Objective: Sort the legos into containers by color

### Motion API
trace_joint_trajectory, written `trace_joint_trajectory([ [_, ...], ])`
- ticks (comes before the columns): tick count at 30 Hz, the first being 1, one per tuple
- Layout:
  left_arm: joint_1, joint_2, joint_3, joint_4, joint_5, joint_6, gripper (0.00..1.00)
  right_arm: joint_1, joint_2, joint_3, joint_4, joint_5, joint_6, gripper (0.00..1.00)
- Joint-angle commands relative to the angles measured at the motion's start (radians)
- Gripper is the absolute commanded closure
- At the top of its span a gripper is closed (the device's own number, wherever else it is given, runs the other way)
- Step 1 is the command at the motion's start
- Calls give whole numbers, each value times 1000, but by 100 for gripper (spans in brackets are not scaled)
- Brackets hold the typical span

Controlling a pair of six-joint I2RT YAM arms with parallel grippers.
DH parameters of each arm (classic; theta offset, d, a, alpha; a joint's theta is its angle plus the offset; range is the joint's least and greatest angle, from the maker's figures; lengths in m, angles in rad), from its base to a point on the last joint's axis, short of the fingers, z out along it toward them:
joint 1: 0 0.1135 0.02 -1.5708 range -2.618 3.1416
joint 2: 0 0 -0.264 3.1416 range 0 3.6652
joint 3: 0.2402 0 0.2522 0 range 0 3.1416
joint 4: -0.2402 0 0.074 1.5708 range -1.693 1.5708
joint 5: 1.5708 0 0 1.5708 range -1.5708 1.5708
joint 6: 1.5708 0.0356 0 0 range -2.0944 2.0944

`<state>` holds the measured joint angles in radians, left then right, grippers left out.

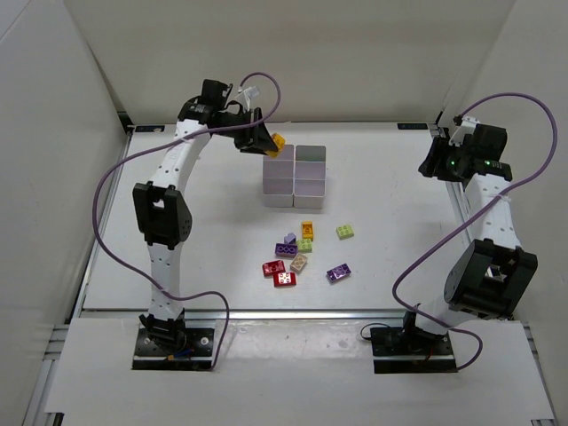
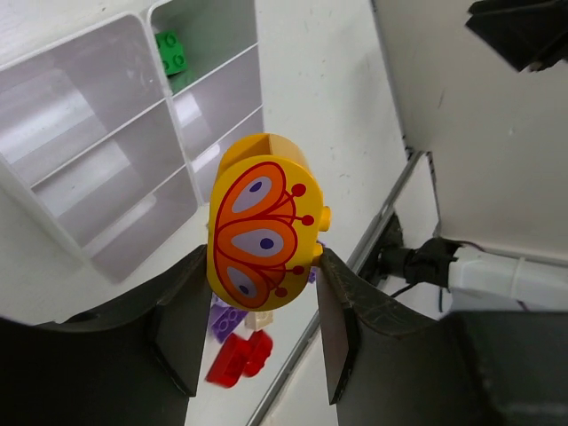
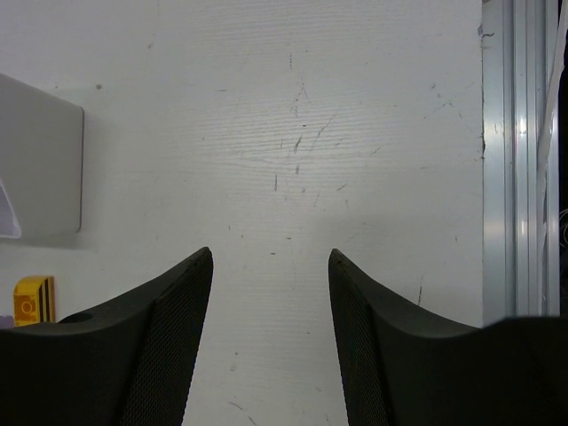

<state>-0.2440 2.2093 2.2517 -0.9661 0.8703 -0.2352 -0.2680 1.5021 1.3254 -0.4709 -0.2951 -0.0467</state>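
Observation:
My left gripper (image 1: 263,140) is shut on a yellow brick with an orange butterfly print (image 2: 262,232) and holds it in the air by the far left corner of the white containers (image 1: 295,175). In the left wrist view the containers (image 2: 115,169) lie below, with a green brick (image 2: 170,51) in one far compartment. Loose legos lie in front of the containers: an orange one (image 1: 307,229), two lime (image 1: 346,232), three purple (image 1: 286,249), a tan one (image 1: 299,263) and two red (image 1: 285,280). My right gripper (image 3: 271,253) is open and empty over bare table at the far right (image 1: 435,164).
White walls enclose the table on three sides. A metal rail (image 3: 519,160) runs along the right edge beside my right gripper. A container corner (image 3: 40,169) and a yellow-orange brick (image 3: 34,300) show at the left of the right wrist view.

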Motion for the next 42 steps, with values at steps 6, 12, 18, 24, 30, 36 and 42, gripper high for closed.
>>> trace_joint_trajectory([
  [6,14,-2,5,112,138,-63,90,4,-36,-5,15,-19,7,41],
  [12,23,10,66,102,-43,117,90,4,-36,-9,21,-22,10,40],
  [18,8,-10,77,81,-243,390,90,3,-37,-14,20,-22,7,40],
  [24,-66,-26,72,63,-433,669,90,3,-34,-22,28,-29,10,40],
  [30,-136,-22,65,67,-579,774,90,3,-34,-31,34,-29,7,40],
  [36,-187,-7,63,96,-691,801,87,4,-45,-41,35,-27,4,40],
  [42,-204,7,54,145,-807,810,76,4,-60,-57,35,-24,-2,40],
])
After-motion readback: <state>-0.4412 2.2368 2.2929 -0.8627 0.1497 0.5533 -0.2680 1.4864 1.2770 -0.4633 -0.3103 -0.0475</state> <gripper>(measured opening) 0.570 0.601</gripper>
